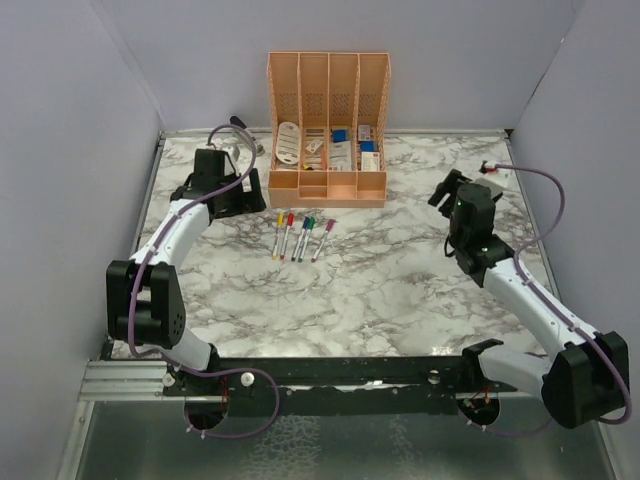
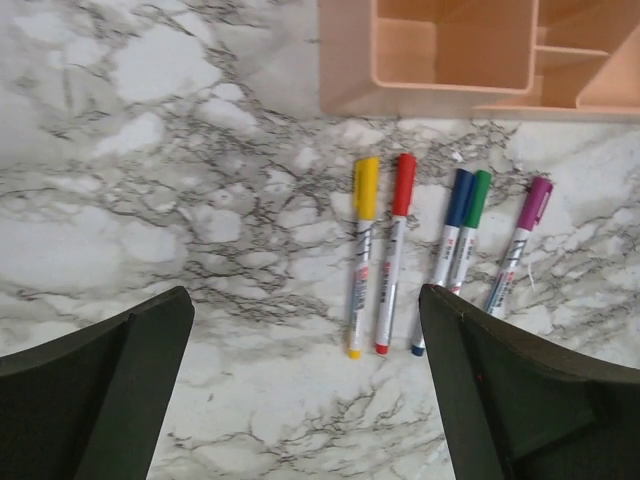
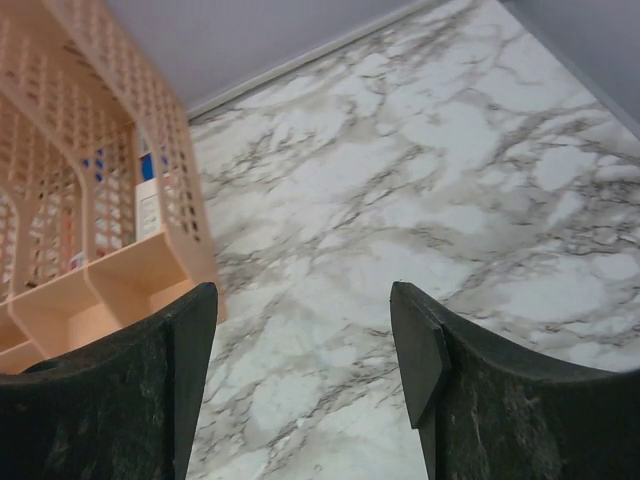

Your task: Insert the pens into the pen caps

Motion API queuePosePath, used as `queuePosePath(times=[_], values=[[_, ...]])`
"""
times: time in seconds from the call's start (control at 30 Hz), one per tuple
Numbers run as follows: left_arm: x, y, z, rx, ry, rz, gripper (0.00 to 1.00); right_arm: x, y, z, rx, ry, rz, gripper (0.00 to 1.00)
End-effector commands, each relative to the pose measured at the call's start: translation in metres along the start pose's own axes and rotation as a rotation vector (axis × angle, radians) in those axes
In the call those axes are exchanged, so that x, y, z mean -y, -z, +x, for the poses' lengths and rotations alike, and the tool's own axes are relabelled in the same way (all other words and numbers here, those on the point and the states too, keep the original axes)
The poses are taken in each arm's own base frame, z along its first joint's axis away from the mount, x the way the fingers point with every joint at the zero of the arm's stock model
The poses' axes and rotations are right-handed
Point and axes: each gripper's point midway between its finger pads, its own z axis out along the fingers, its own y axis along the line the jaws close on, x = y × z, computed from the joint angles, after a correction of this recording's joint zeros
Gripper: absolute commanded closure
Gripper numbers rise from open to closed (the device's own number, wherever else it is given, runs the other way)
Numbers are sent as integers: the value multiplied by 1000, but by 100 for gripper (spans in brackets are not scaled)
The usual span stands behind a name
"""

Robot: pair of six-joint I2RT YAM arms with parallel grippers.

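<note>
Lying in a loose row on the marble table, the five pens sit just in front of the orange organizer in the top view, left of the table's middle. They are thin and pale, each with a coloured end toward the organizer. Their long axes run near to far, the far ends leaning a little to the right, most of all on the rightmost one. The left gripper hangs close beside them on the left, while the right gripper is well apart, over the right side of the table.

In the left wrist view the pen caps already sit on the pens. The yellow cap, red cap, blue cap, green cap and magenta cap all point toward the organizer's base. The grey-white barrels carry small print and end in tiny matching coloured tips at the near end. Yellow and red lie almost parallel; blue and green touch or nearly touch; magenta lies apart. The left gripper's jaws are spread wide and hold nothing — the pens lie between and beyond its dark fingers.

In the right wrist view the right gripper is likewise spread wide and empty, over bare marble — the organizer's lattice wall stands at its left.
</note>
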Motion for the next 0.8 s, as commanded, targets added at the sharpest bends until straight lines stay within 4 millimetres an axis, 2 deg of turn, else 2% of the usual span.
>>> queuePosePath(times=[0.0, 0.07, 0.23, 0.3, 0.37, 0.47, 0.77], values=[[-36, 29, -42, 174, -17, -97, 1, 45, -10, 0, -33, -75, 85, 30], [-55, 34, -44, 183, -28, -165, 1, 60, -15, 0, -41, -93, 119, 28], [-99, 37, -34, 141, -31, -290, 1, 100, -26, 2, -54, -142, 207, 24], [-119, 42, -30, 138, 25, -312, 1, 116, -31, 4, -66, -177, 225, 23], [-132, 46, -28, 156, 62, -290, 1, 131, -35, 7, -79, -209, 234, 23], [-141, 51, -27, 187, 104, -274, 1, 143, -41, 10, -100, -210, 249, 23], [-143, 45, -22, 181, 119, -269, 1, 143, -44, 11, -105, -168, 233, 22]])
